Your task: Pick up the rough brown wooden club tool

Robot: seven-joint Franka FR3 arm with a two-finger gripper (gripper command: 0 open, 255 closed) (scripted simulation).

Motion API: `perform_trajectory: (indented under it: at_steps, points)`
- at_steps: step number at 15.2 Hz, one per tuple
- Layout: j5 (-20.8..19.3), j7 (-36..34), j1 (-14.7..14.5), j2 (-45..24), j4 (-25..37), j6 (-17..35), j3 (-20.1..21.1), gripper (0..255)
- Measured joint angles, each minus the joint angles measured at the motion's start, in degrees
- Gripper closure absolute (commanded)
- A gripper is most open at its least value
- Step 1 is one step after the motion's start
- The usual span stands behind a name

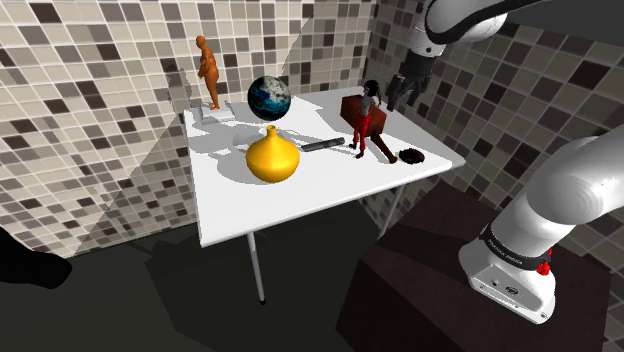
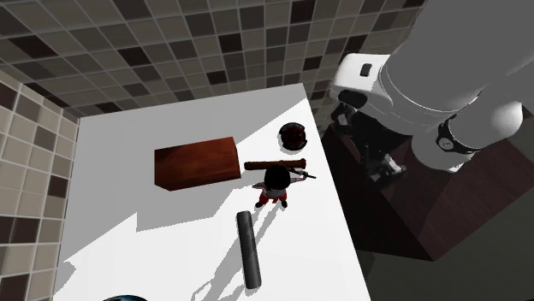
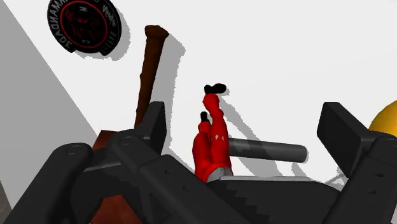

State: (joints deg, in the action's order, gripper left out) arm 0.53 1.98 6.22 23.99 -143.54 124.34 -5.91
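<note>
The brown wooden club (image 3: 148, 69) lies on the white table (image 3: 286, 57), a long rough stick with a thicker end. In the second exterior view the club (image 2: 275, 163) rests between a dark brown box (image 2: 195, 164) and a small figurine in red (image 2: 274, 186). In the shoulder view the club (image 1: 384, 148) lies beside the figurine (image 1: 366, 118) near the table's right end. My gripper (image 1: 403, 92) hangs above that end of the table. In the wrist view my gripper (image 3: 248, 124) is open with nothing held; the club runs away from the finger (image 3: 156, 124) nearer the black disc.
A black disc (image 3: 84, 25) lies beside the club's far end. A dark grey cylinder (image 3: 267, 151) lies by the figurine, a yellow vase (image 1: 272, 157) stands mid-table, and a globe (image 1: 269, 96) and an orange statue (image 1: 209, 68) stand at the back. Tiled walls enclose two sides.
</note>
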Motion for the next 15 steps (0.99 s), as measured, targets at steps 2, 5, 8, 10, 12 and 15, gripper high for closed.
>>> perform_trajectory:
  at_steps: [2,5,8,10,12,15]
  points:
    - [-0.08,0.37,0.65,-4.07,-0.05,3.98,-0.94,0]
    - [0.16,0.49,1.35,-9.91,0.95,8.74,-2.02,0]
    - [0.9,0.69,1.9,-15.98,1.97,13.64,-2.96,0]
    - [1.63,1.31,2.41,-20.2,3.13,16.58,-3.75,0]
    - [2.63,1.59,2.72,-24.61,4.72,19.28,-4.17,0]
    - [4.51,2.64,3.6,-30.8,6.81,23.12,-4.74,0]
